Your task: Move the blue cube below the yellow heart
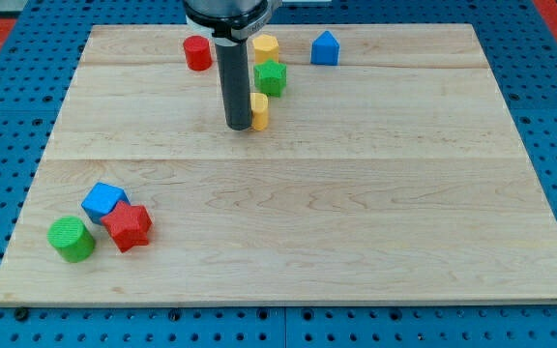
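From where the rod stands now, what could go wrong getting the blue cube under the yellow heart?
My tip rests against the yellow heart-shaped block, so pulling away carelessly may shift the target. The blue cube touches the red star block, with the green cylinder close by; a push could drag either along. The long crossing may let the cube slip off.

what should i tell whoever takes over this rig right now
My tip sits at the view's top centre, just left of the partly hidden yellow block, likely the yellow heart.
The blue cube lies far off at the view's bottom left, touching the red star, near the green cylinder.
Done: nothing visible; cube not below the heart.
Left: bring the tip to the cube, push it up and right to just below the yellow block.
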You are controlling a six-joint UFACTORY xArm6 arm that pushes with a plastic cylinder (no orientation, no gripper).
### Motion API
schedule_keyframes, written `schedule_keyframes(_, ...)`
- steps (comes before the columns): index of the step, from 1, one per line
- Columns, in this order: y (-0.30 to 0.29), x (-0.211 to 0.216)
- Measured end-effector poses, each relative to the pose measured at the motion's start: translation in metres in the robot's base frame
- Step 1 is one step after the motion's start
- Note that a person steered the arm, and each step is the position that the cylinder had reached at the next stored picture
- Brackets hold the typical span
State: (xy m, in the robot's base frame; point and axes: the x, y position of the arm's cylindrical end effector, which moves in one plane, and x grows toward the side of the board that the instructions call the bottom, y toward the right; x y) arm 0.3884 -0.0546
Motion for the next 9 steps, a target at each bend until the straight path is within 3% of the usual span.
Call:
schedule_keyframes(1, -0.009, 0.087)
schedule_keyframes(2, -0.007, 0.207)
schedule_keyframes(3, -0.101, 0.22)
schedule_keyframes(4, -0.142, 0.18)
schedule_keyframes(5, -0.142, 0.143)
schedule_keyframes(8, -0.166, 0.093)
schedule_keyframes(9, -0.106, 0.061)
